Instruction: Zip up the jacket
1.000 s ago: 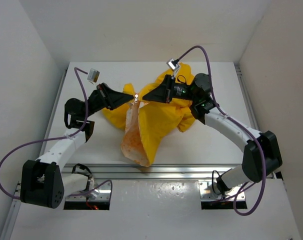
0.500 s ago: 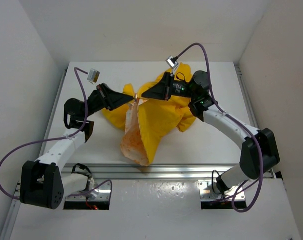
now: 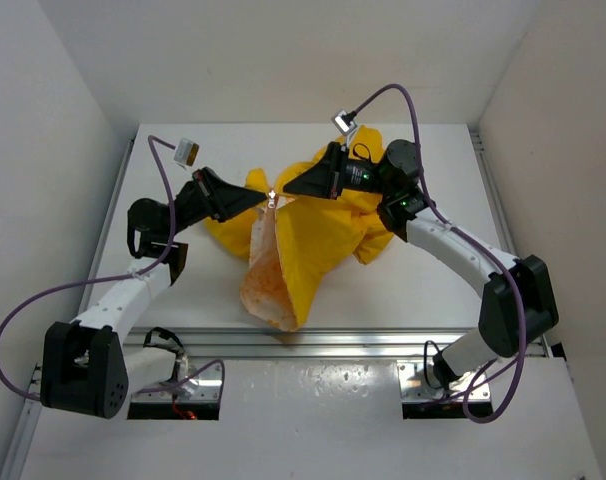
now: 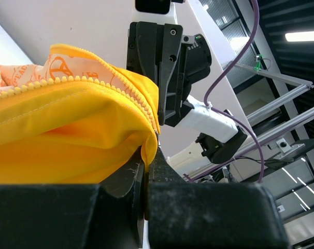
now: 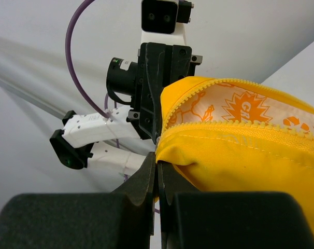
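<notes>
The yellow jacket (image 3: 318,235) hangs from both my grippers over the table's middle, its white orange-printed lining (image 3: 261,270) hanging toward the front. My left gripper (image 3: 255,199) is shut on the jacket's edge from the left; in the left wrist view a yellow fold (image 4: 69,150) is pinched between the jaws by the zipper teeth. My right gripper (image 3: 288,192) is shut on the jacket's edge from the right, tip to tip with the left one. In the right wrist view the yellow fabric (image 5: 240,166) and the lining (image 5: 240,109) sit just above the closed jaws. A small shiny zipper piece (image 3: 272,195) shows between the tips.
White walls stand close on the left, right and back of the table (image 3: 173,290). Purple cables (image 3: 403,100) loop above both arms. A metal rail (image 3: 363,342) runs along the table's front edge.
The right gripper and the held jacket edge have barely moved. The left arm has barely moved.
</notes>
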Robot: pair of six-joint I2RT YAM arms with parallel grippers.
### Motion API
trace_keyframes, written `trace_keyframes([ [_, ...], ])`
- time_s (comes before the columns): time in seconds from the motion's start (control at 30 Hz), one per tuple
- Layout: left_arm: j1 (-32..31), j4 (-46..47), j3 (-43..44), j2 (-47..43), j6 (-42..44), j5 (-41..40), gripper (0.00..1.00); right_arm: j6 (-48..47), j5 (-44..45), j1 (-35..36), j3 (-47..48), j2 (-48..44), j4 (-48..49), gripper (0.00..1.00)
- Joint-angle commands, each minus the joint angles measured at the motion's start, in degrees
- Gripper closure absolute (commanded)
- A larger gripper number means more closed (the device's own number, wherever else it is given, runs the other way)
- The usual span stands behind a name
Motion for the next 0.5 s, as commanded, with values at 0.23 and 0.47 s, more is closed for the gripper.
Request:
trace_keyframes([
  [0.23, 0.56, 4.80, 0.15, -1.84, -1.46, 0.18, 1.00, -0.30, 0.38, -0.45, 2.18, 0.10, 3.23, 1.00],
  [0.47, 0.56, 4.80, 0.68, -1.84, -1.46, 0.18, 1.00, 0.66, 0.12, -0.54, 1.48, -0.07, 3.93, 1.00],
])
